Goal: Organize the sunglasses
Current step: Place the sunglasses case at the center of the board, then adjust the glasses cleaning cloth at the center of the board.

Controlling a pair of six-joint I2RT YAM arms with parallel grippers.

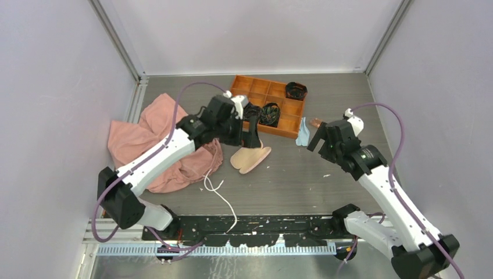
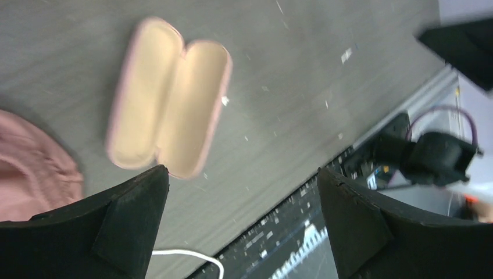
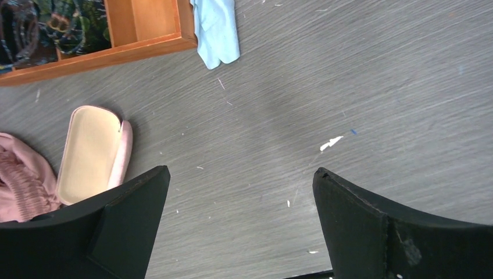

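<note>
L claw [image 2: 242, 174] & R claw [image 3: 240, 173] apart, empty; oblong pink case [image 2: 168, 99] open, cream lining, on grainy grey table [image 2: 325, 64].

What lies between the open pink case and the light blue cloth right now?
Bare table, seen in the right wrist view: nothing lies between the pink case and the blue cloth. The wooden tray borders that stretch.

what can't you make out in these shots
- Sunglasses: top view, only a small pinkish bit beside the blue cloth, too small to tell.
- Tray, near-left compartments: top view, covered by the left arm.
- Pink case: blurred in left wrist view; right wrist view, lower end behind a jaw.
</note>
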